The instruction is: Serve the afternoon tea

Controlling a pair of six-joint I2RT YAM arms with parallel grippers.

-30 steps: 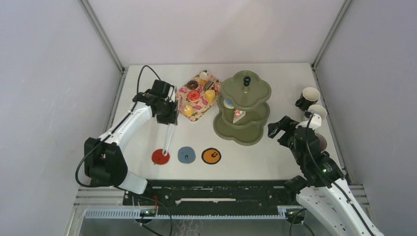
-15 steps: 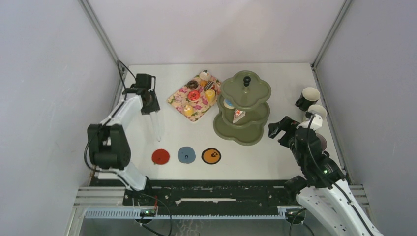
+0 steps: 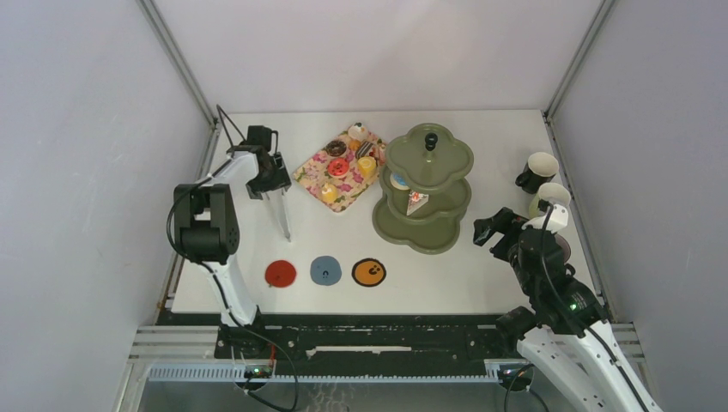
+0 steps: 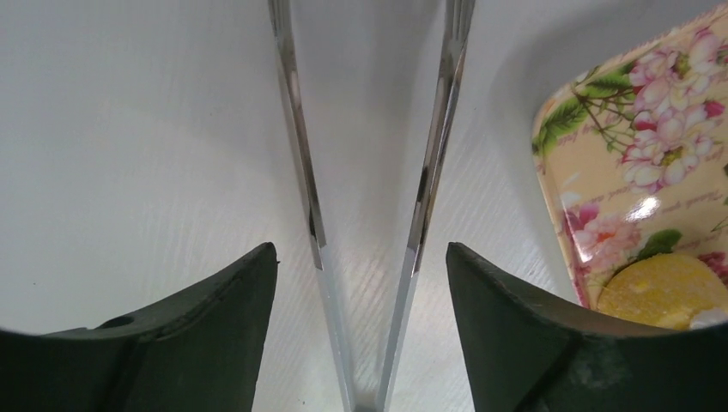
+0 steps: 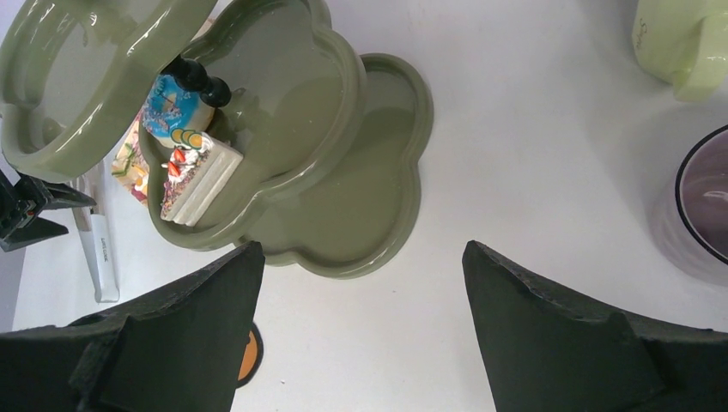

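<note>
Between the dark, curved fingers of the left gripper [image 4: 360, 253], a pair of slim chrome tongs [image 4: 305, 189] lies loose, its mirror-bright arms splayed toward the tips. A gap is seen between each finger and the steel, so the tool is not being squeezed. Just right of the tongs lies the glossy floral tray [image 4: 601, 180]. A matte yellow cake [image 4: 661, 292] is seen at its edge (more small sweets are crowded farther along it). Just beside the tray's far end stands the smooth olive-green scalloped stand [image 3: 412, 163]. A sprinkled cake slice [image 5: 199, 182] and a blue donut [image 5: 172, 107] are set on its middle tier. The right gripper [image 5: 360, 257] is held wide apart and empty near the stand's bottom tier. The mugs [image 3: 541, 167] are grouped on its other side, by the table's right edge.
</note>
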